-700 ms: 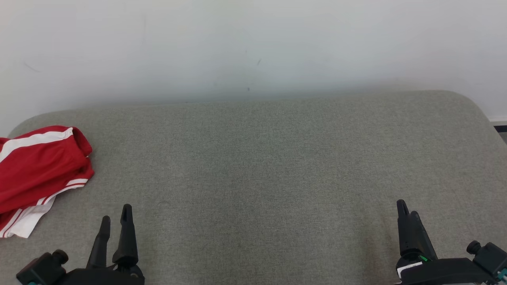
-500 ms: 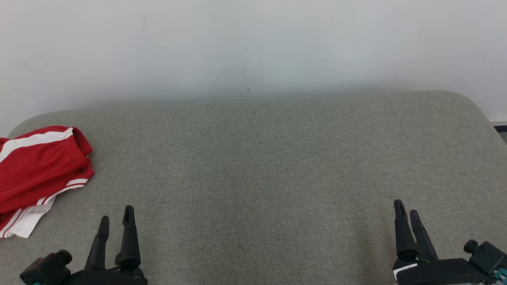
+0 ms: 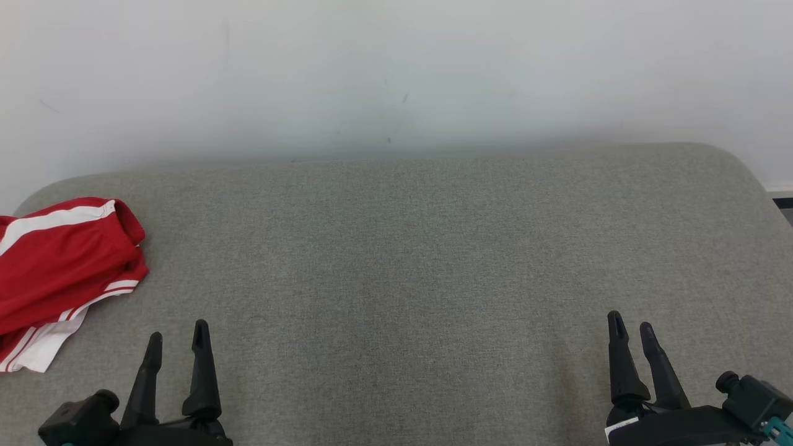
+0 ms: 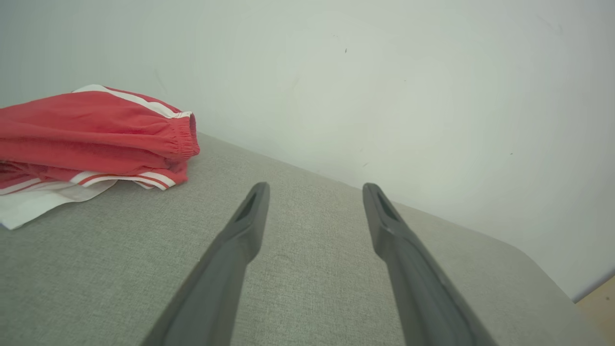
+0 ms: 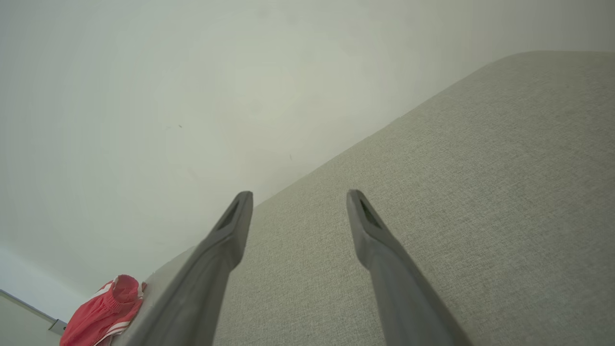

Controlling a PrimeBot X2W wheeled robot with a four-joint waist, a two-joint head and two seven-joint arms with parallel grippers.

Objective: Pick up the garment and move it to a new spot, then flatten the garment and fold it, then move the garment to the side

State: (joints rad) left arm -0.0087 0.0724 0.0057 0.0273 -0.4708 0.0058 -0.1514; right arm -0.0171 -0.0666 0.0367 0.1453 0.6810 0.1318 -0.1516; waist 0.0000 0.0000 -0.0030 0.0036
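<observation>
In the head view, the garment point(image 3: 62, 260), red with white stripes, is seen bunched in layers at the far left of the grey cushion point(image 3: 403, 260), partly cut off by the frame's edge. The left gripper point(image 3: 177, 331) is held low at the near left, jaws apart and empty, near the garment but not touching it. The right gripper point(image 3: 630, 321) is held at the near right, also apart and empty, well away from the garment.

In the left wrist view, the two fingers are spread over bare cushion, with the garment lying to their left. An elastic waistband is seen on top and a white layer pokes out beneath. If only the top layer is pinched, the stack could be peeled open rather than lifted whole.

In the right wrist view, the garment appears small and far off at the cushion's end, close to the wall point(image 5: 144, 96). A long reach across would be needed. Because the garment sits near the cushion's edge, it could be dragged or nudged off by a careless approach.
</observation>
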